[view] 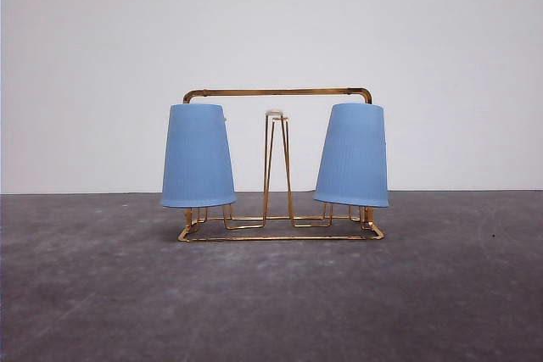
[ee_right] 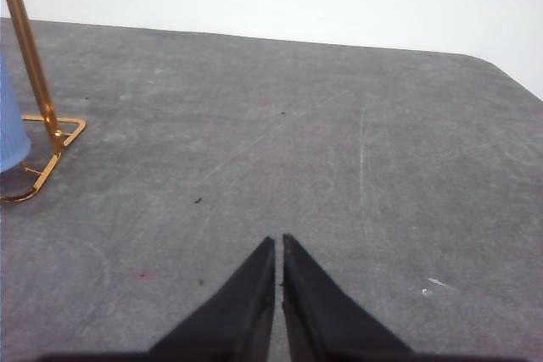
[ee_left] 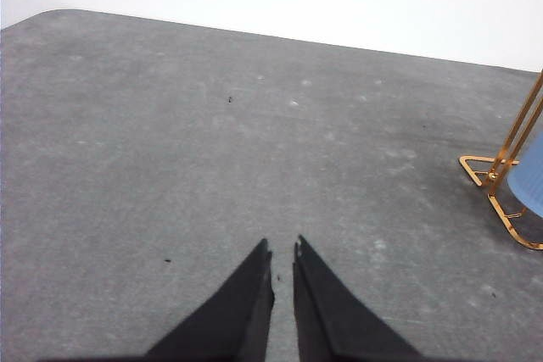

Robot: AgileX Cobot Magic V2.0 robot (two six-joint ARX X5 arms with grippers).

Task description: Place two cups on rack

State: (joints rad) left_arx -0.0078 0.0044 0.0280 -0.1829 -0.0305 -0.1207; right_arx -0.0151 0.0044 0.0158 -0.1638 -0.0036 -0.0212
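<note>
We see the gold wire rack [view: 278, 91] standing on the grey table [view: 271, 303] with one blue cup [view: 198, 157] inverted over its left prongs and the other cup [view: 353, 156] over its right, while the left gripper [ee_left: 282, 252] and right gripper [ee_right: 279, 242] hover apart, both closed and empty.

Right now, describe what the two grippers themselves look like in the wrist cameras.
The left gripper has two matte black fingers, broad at the base and tapering to narrow pointed tips. The right gripper looks the same: plain black, wedge-shaped fingers. No markings, cables or pads of another colour are visible on either.
</note>
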